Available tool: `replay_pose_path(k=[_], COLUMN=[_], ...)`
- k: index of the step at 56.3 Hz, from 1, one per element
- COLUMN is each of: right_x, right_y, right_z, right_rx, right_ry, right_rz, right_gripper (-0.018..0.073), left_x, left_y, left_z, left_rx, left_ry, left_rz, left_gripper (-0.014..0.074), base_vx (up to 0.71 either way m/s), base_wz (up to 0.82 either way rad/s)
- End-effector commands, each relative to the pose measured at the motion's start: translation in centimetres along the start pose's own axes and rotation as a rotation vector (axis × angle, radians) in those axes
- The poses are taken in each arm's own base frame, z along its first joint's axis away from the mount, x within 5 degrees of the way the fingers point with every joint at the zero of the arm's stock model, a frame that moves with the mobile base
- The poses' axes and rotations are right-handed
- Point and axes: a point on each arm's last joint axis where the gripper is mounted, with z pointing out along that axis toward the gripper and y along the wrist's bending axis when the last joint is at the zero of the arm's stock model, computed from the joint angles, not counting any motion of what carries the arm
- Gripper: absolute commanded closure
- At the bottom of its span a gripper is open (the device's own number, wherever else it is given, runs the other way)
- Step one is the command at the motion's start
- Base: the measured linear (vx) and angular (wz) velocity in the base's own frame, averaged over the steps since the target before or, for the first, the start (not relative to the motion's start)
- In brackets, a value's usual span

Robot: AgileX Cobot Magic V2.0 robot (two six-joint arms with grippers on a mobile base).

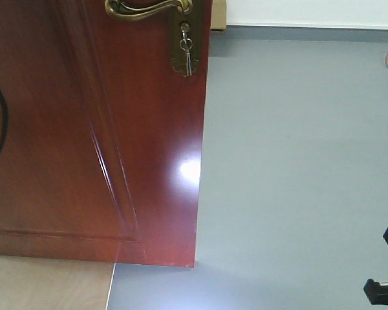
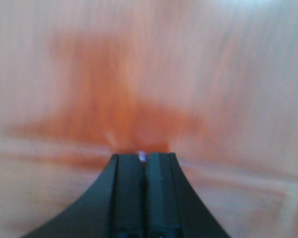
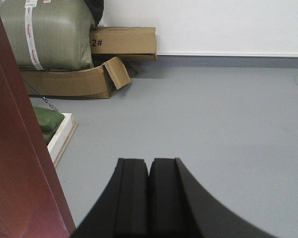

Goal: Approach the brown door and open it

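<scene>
Grey flooring flanks the brown door point(image 1: 90, 142); left gripper point(image 2: 144, 161), pressed together, nearly touches its panel and may skid; right gripper point(image 3: 149, 171) likewise closed.

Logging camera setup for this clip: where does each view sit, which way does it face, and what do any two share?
Exterior front-facing: on the robot, looking down and forward at the brown door, its brass handle, grey floor; a dark robot part at lower right.
Left wrist: behind the shut left gripper, close against blurred reddish wood.
Right wrist: behind the shut right gripper, facing floor, cardboard boxes.
Shared: door edge, front and right wrist.
</scene>
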Motion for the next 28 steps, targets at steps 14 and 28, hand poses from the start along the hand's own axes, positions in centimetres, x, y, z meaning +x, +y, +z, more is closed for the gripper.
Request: replay_pose_path(k=[14, 28], right_x=[-0.57, -0.57], right_y=[-0.05, -0.05], right_z=[-0.01, -0.01], right_rx=[0.006, 0.006], right_ry=[-0.076, -0.076], right_rz=[-0.010, -0.010], right_gripper=[0.0559, 0.0559], left_x=[-3.41, -2.63], left_y=[-0.15, 0.06], left_z=[-1.45, -1.20], left_rx=[-0.117, -0.128], left_ry=[-0.138, -0.069], left_rz=[0.205, 0.240], left_gripper=[0.0584, 0.0584], base_vx=[0.00, 0.00], base_wz=[0.00, 0.00])
